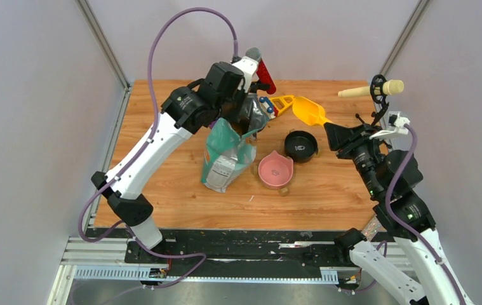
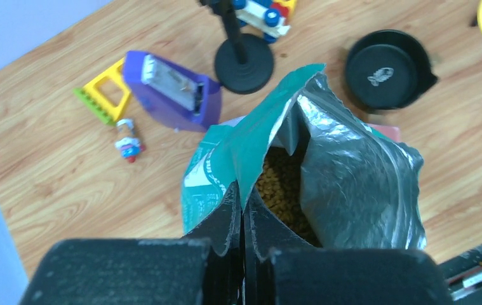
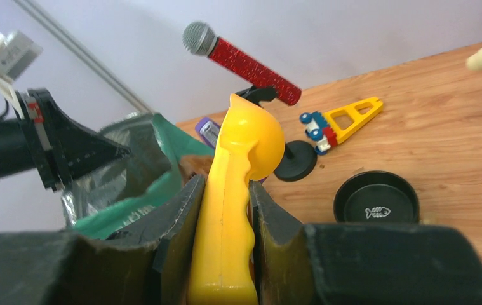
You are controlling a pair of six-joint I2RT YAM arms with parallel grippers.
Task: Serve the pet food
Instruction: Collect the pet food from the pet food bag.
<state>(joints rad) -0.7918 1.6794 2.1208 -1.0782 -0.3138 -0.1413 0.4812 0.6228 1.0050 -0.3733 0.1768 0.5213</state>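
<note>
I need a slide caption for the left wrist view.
Left pincer pinches the rim of the open teal bag, brown kibble visible inside.

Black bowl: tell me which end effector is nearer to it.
Right. The right end effector, gripping the yellow scoop, hovers well above the black bowl and to its right. The left end effector is farther off on the bowl's left, clamped on the pet food bag at its rim.
</note>
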